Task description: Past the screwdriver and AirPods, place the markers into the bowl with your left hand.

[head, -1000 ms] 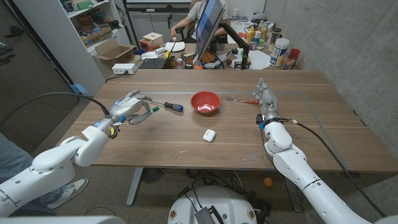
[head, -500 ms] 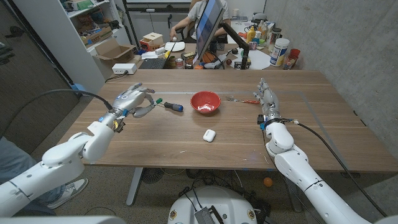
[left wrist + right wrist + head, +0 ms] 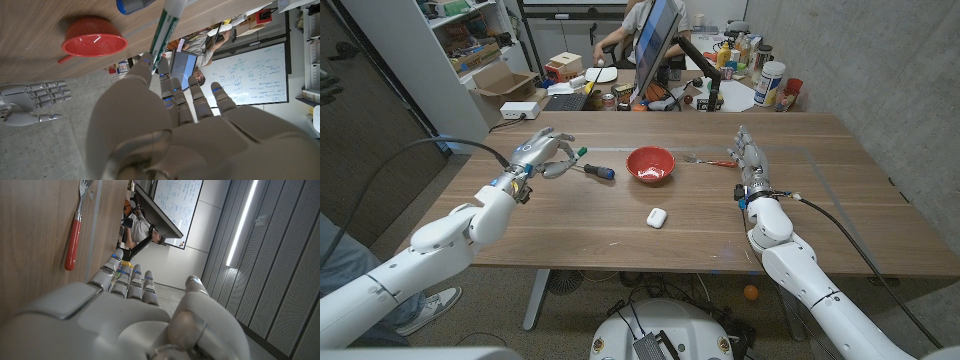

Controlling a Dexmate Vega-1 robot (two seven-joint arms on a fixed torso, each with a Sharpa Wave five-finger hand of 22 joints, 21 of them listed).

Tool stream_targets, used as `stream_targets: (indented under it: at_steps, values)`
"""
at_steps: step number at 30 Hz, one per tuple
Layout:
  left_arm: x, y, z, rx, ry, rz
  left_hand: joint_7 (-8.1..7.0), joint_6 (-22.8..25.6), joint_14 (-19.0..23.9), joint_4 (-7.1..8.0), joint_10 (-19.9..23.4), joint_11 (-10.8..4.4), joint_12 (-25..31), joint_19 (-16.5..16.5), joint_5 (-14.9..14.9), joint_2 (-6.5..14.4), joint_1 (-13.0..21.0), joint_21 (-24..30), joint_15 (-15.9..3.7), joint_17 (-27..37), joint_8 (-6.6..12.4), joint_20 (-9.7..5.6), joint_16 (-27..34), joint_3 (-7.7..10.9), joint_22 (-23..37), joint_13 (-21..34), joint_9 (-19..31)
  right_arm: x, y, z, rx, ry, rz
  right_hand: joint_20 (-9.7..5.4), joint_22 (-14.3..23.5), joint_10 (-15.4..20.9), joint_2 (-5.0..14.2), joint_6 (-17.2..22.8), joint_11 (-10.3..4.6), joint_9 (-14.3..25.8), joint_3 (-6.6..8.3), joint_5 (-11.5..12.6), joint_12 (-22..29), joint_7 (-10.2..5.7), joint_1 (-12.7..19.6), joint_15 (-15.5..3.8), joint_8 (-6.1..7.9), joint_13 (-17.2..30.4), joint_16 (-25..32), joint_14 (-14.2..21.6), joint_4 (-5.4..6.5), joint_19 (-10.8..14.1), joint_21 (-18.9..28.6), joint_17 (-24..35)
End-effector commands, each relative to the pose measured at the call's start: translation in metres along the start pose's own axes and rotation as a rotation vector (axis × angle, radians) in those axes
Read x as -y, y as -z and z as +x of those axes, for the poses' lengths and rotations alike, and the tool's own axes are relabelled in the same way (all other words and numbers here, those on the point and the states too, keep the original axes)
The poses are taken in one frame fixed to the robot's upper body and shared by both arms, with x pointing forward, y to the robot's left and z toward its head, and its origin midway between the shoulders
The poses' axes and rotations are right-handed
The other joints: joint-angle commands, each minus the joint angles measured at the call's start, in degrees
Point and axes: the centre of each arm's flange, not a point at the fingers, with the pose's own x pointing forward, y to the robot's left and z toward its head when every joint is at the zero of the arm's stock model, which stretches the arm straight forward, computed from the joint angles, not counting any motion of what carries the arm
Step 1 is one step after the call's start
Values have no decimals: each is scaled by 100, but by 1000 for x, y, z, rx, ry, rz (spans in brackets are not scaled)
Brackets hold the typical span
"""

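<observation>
Head view: one left hand (image 3: 542,153) is raised over the table's (image 3: 620,225) left part, fingers pinching one green-capped marker (image 3: 576,155). One blue-handled screwdriver (image 3: 593,170) lies just beside it, toward the one red bowl (image 3: 650,165) at centre. The bowl's inside looks empty. One white AirPods case (image 3: 656,217) sits nearer the robot, apart from the bowl. One red-handled fork (image 3: 712,160) lies right of the bowl. The right hand (image 3: 748,162) stands on edge near the fork, fingers straight, holding nothing. A person sits at a cluttered desk behind the table.

Left wrist view: the left hand (image 3: 170,125) grips the white-and-green marker (image 3: 165,27) between its fingers; the screwdriver's blue handle (image 3: 132,5) lies close by, the bowl (image 3: 94,42) beyond. The right hand (image 3: 32,100) shows spread and empty.

Right wrist view: the right hand (image 3: 125,310) is uncurled, empty; the fork (image 3: 76,227) lies on the table just ahead.
</observation>
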Motion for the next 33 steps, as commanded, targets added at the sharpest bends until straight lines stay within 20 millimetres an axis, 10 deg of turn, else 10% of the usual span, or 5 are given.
stream_targets:
  at_steps: [1, 33]
  values:
    - [11, 0, 24, -10, -1, -56, -520, 517, -4, -8, 20, -23, -17, -18, 32, 293, 247, -20, -36, 8, 434, 35, -6, -26, 32, 30, 247, 3, 0, -1, 1, 14, -4, 46, 23, 60, 1, 24, 3, 13, 18, 23, -3, -20, -57, 4, -25, 36, 21, 53, -36, 34, -10, -4]
    - [27, -39, 103, 61, -18, -257, -587, 542, -27, 4, 49, -137, -69, -75, 24, 315, 220, -49, -152, 13, 437, 33, -36, -102, 32, 100, 206, 12, 6, 6, -6, 31, 10, 45, 23, 59, 1, 25, -2, 13, 15, 23, -4, -22, -70, -2, -24, 36, 18, 52, -51, 33, -14, -6]
